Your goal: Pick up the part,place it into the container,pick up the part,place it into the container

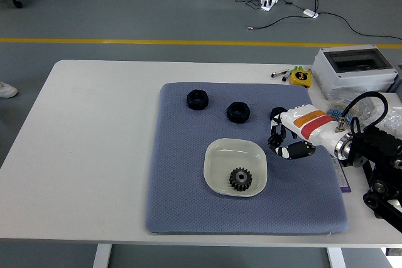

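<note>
Two black nut-like parts lie on the far part of the blue mat. A third black part shows only partly, behind my right hand. A white bowl sits mid-mat with a dark gear inside it. My right hand comes in from the right and hovers just right of the bowl, directly in front of the third part. Its fingers hang down, loosely curved, with a dark part held between them. My left arm is out of view.
A grey electrical box stands at the table's far right. A yellow tape measure and pens lie beside it. Clear plastic bags are behind my right arm. White table lies bare left of the mat.
</note>
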{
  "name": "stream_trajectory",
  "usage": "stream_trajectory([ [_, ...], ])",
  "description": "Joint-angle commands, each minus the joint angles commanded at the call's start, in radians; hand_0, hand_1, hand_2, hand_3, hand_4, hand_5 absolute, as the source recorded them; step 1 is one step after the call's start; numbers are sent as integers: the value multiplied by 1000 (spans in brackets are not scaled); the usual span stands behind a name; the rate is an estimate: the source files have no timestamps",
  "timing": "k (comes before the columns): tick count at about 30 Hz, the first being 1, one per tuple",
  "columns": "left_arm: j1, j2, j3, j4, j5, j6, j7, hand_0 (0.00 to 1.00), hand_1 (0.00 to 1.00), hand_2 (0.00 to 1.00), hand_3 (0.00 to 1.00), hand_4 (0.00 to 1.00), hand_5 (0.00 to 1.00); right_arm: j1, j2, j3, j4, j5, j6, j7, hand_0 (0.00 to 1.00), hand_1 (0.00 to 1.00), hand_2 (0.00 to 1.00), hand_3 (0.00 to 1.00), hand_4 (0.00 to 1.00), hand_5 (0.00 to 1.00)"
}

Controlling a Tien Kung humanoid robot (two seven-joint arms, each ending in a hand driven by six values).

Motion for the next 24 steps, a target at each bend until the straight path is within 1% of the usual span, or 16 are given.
stream_trajectory([
  [1, 0, 0, 0, 0, 1, 0, 0, 703, 648, 669, 580, 672, 626, -3, -5, -10, 29, -18, 2, 0, 147, 307, 399, 475, 661, 293],
  [5, 0, 0, -2, 0, 3, 0, 1, 703, 648, 668, 580, 672, 626, -12, -9, -39, 101, -66, -2, 1, 147, 306, 399, 477, 662, 292],
  [10, -1, 0, -1, 0, 3, 0, 1, 703, 648, 668, 580, 672, 626, -11, -1, -78, 140, -100, -13, 2, 146, 306, 399, 478, 672, 285],
  [14, -3, 1, 2, 0, -2, 0, -1, 703, 648, 668, 580, 672, 626, 1, 10, -109, 144, -114, -19, 0, 146, 306, 399, 478, 672, 285],
  [18, -5, 2, 3, -1, -4, 1, -1, 703, 648, 669, 580, 672, 626, 20, 26, -137, 128, -121, -19, -3, 145, 304, 398, 477, 675, 283],
  [24, -5, 3, 3, -1, -2, 0, 0, 703, 648, 668, 580, 671, 626, 46, 57, -177, 83, -125, -25, -3, 147, 302, 397, 479, 672, 288],
])
